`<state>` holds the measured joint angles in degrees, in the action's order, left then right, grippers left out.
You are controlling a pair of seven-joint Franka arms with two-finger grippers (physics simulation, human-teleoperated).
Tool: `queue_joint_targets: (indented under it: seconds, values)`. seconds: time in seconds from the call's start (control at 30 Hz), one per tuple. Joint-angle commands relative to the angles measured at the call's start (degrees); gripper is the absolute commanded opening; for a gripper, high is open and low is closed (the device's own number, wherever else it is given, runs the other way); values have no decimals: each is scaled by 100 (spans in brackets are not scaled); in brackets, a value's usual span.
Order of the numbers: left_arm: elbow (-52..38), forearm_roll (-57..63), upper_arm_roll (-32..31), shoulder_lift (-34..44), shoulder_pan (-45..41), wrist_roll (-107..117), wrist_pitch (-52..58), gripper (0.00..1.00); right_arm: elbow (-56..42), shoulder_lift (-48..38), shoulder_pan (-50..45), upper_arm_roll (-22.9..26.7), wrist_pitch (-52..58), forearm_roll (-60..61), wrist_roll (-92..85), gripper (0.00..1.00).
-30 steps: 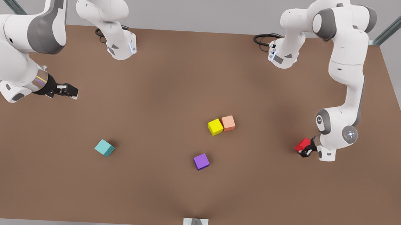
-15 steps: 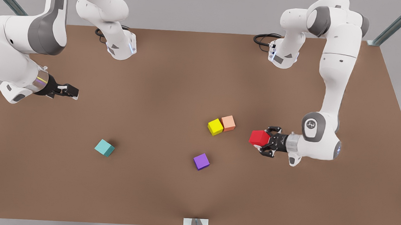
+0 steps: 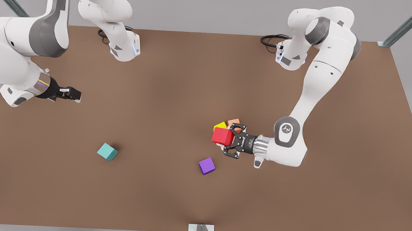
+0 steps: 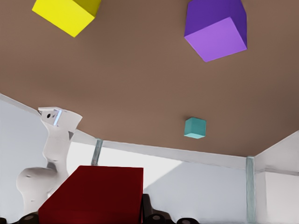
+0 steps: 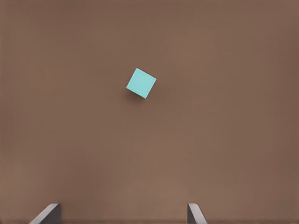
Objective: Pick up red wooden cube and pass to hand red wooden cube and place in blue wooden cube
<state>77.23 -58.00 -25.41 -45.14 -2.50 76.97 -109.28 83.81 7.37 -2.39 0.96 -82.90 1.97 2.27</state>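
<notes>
Front view: two white-and-grey arms work over a brown worktop (image 3: 179,77). The left gripper (image 3: 230,139), a black open-frame claw on the arm at the front view's right, reaches level toward the middle of the worktop with its jaws closed on the red wooden cube (image 3: 222,136), which is held clear of the surface. The held cube overlaps, in this view, a yellow cube (image 3: 220,125) and a salmon-orange cube (image 3: 233,122) that lie side by side behind it; whether it touches them cannot be told. A purple cube (image 3: 207,165) sits on the worktop just toward the camera from the claw. The blue wooden cube (image 3: 107,151), teal in colour, rests alone on the worktop well apart from the others, toward the front view's left.

The right gripper (image 3: 73,94), the slim black hand on the arm at the front view's left, hangs above the worktop's edge, far from every cube.

Left wrist view: the red wooden cube (image 4: 96,196) lies close to the lens between the jaws, with the yellow cube (image 4: 66,14), purple cube (image 4: 216,29) and blue wooden cube (image 4: 195,127) beyond it on the worktop.

Right wrist view: the blue wooden cube (image 5: 141,83) lies ahead on the worktop, and two pale fingertips (image 5: 46,213) stand wide apart with nothing between them.
</notes>
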Motion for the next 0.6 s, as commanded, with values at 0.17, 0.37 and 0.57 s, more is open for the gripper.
queue_joint_targets:
  seconds: [0.17, 0.37, 0.57]
  values:
    - [-42, -132, -96, -92, 12, 714, 4, 52, -260, 546, 1, 9, -200, 1331, 134, 100]
    - [-42, -246, -104, -127, 12, 635, -154, 52, -322, 1513, -201, -43, -1210, 3687, 221, 100]
    - [-24, -246, -104, -180, 30, 354, -313, 52, -348, 2312, -816, -52, -2441, 5471, 591, 100]
